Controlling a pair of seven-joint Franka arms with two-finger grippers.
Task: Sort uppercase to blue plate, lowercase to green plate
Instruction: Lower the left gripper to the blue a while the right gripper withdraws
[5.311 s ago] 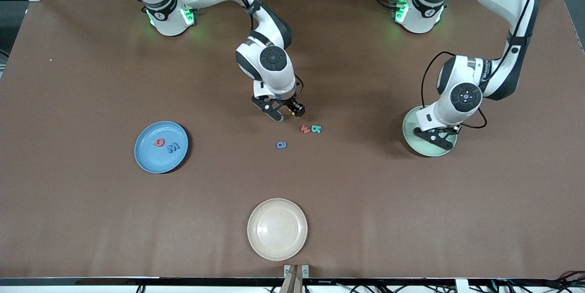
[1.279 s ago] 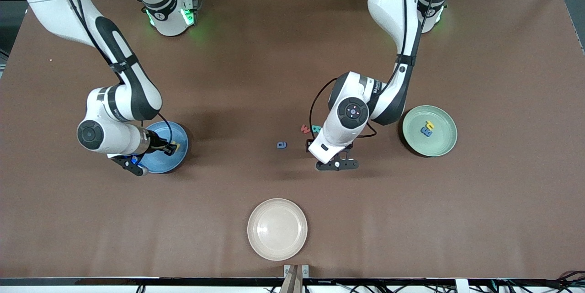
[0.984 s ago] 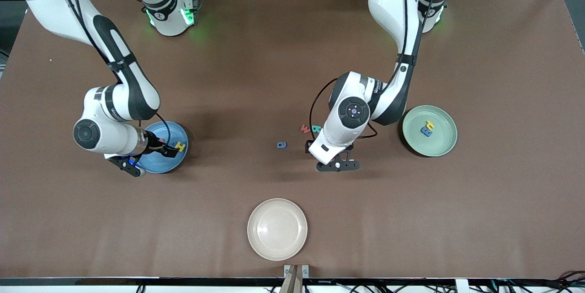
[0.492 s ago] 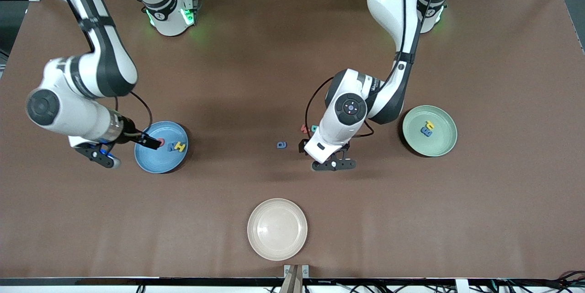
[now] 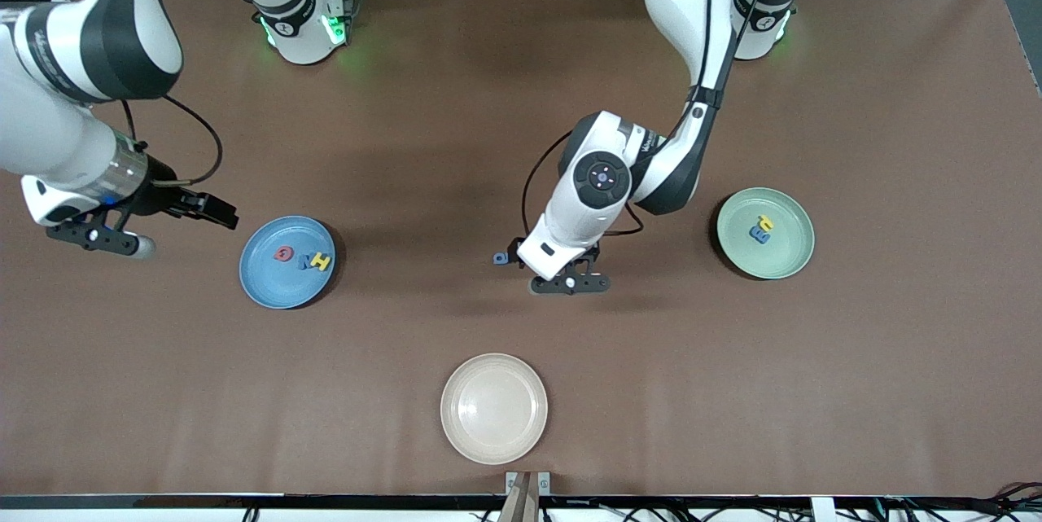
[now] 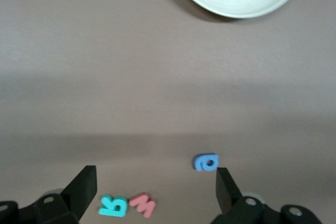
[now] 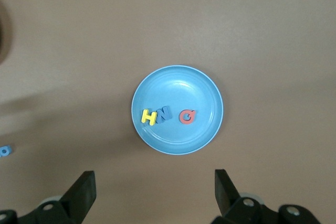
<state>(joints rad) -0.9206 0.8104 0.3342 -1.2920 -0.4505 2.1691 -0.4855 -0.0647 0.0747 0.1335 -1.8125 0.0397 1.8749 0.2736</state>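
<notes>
The blue plate (image 5: 273, 282) holds three uppercase letters: a red G (image 5: 282, 253), a blue N (image 5: 305, 261) and a yellow H (image 5: 322, 261). In the green plate (image 5: 788, 255) lie two lowercase letters, a hooked yellow one (image 5: 765, 222) and a blue e (image 5: 759, 236). My right gripper (image 5: 171, 227) hangs open and empty over bare table beside the blue plate (image 7: 206, 139). My left gripper (image 6: 155, 182) is open over the loose letters. The teal R (image 6: 113, 205) and red w (image 6: 142, 204) lie between its fingers. The blue a (image 6: 206, 162) is beside one fingertip.
A beige plate (image 5: 494, 408) sits near the front edge, nearer the camera than the loose letters. In the front view the left hand hides the teal R and red w, and nearly all of the blue a (image 5: 497, 259) shows.
My right gripper has risen and drawn away from the blue plate, leaving the yellow H in it. My left gripper has shifted across the loose letters toward the blue a and opened wider.
</notes>
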